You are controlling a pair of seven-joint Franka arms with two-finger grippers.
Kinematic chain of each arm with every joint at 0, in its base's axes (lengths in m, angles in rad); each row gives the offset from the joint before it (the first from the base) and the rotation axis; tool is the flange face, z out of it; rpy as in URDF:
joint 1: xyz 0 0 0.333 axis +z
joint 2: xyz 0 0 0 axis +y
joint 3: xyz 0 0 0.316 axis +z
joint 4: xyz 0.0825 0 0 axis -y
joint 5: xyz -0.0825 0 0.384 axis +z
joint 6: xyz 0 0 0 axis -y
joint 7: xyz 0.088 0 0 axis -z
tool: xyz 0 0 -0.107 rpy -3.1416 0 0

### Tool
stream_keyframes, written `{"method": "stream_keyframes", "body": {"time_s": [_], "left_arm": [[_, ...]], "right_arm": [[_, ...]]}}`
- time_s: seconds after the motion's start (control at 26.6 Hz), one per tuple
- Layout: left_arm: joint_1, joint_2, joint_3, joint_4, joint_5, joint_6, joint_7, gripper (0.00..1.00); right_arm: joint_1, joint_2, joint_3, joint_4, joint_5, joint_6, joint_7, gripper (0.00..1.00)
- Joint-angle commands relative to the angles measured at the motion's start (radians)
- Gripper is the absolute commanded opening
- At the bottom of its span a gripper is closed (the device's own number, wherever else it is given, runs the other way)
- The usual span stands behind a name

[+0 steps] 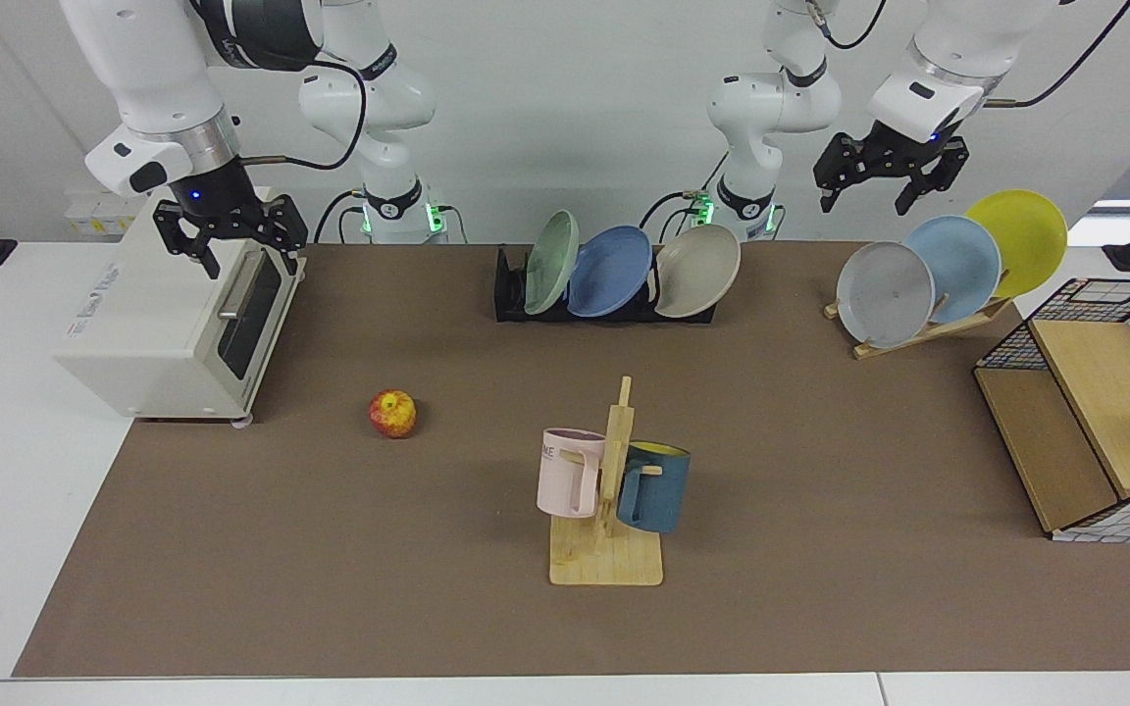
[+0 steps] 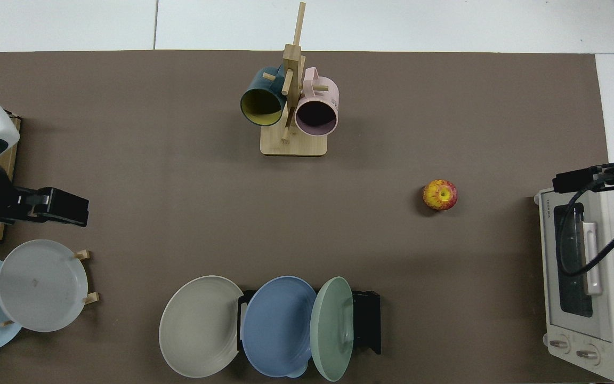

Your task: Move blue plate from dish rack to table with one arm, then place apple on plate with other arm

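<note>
Facing view: the blue plate (image 1: 610, 271) stands on edge mid-slot in the dish rack (image 1: 509, 294), between green and beige plates. The left gripper (image 1: 887, 183), jaws released, hangs well away, at the plate's 2 o'clock. The right gripper (image 1: 230, 238), jaws released, waits above the toaster oven (image 1: 173, 324).

Top view: the apple (image 2: 439, 194) lies at the rack's 2 o'clock on bare desk (image 2: 179, 213).

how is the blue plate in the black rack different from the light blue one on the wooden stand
The blue plate is a deeper blue; the light blue plate is paler. The first leans in the black dish rack between a green and a beige plate, the second on the wooden stand between a grey and a yellow one. Both are round, plain and propped on edge.
</note>
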Motion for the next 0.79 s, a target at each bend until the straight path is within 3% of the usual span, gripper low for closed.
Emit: {"method": "stream_keyframes", "body": {"time_s": [0.0, 0.49, 0.75], "left_arm": [[0.006, -0.021, 0.001, -0.027, 0.013, 0.01, -0.012, 1.0], [-0.007, -0.041, -0.002, -0.061, 0.01, 0.023, -0.014, 1.0], [-0.016, -0.125, -0.011, -0.199, -0.003, 0.101, -0.008, 1.0]], "right_arm": [[-0.01, -0.007, 0.007, -0.014, -0.005, 0.019, 0.027, 1.0], [-0.009, -0.009, 0.007, -0.014, -0.003, 0.018, 0.024, 1.0], [-0.006, -0.009, 0.008, -0.014, -0.005, 0.018, 0.023, 1.0]]}}
